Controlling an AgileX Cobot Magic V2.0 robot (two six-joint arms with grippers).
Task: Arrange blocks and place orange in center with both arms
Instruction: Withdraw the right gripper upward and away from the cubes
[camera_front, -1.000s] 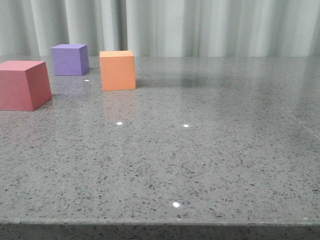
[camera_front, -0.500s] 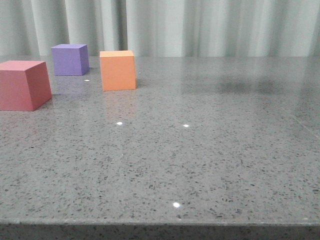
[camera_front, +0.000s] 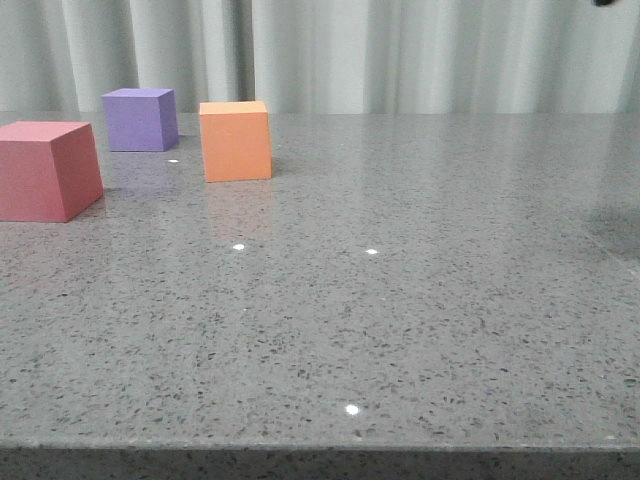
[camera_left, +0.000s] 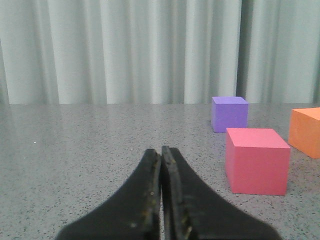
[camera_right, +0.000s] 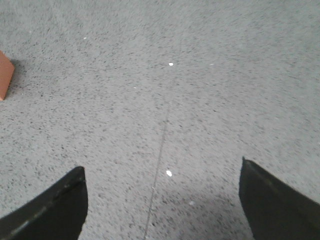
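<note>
Both of my hands carry nothing. My left hand (camera_left: 161, 192) has its two black fingers pressed together, only a thin dark seam between them, and it sits low over the grey speckled worktop (camera_left: 90, 145), facing a pale pleated curtain (camera_left: 125, 50). From that wrist view I see all three blocks on the worktop: the red block (camera_left: 256, 161) nearest, the purple block (camera_left: 229, 114) behind it toward the curtain, and the orange block (camera_left: 306, 131) cut off by the picture's edge. My right hand (camera_right: 162, 200) is spread wide, one finger at each lower corner of its wrist view with bare worktop between them; a thin straight seam (camera_right: 159, 165) in the stone runs through that gap, and a corner of the orange block (camera_right: 5, 75) shows at the edge. In the front view neither hand is clearly visible; only a small dark shape (camera_front: 604, 3) pokes in at the 1 o'clock corner, and I cannot tell what it is. There, the blocks sit grouped at about 10 o'clock: the red block (camera_front: 45, 170) nearest the camera and farthest left, the purple block (camera_front: 140, 119) farthest back near the curtain, and the orange block (camera_front: 236, 140) to the right of both. The three stand near each other but apart, none touching.
</note>
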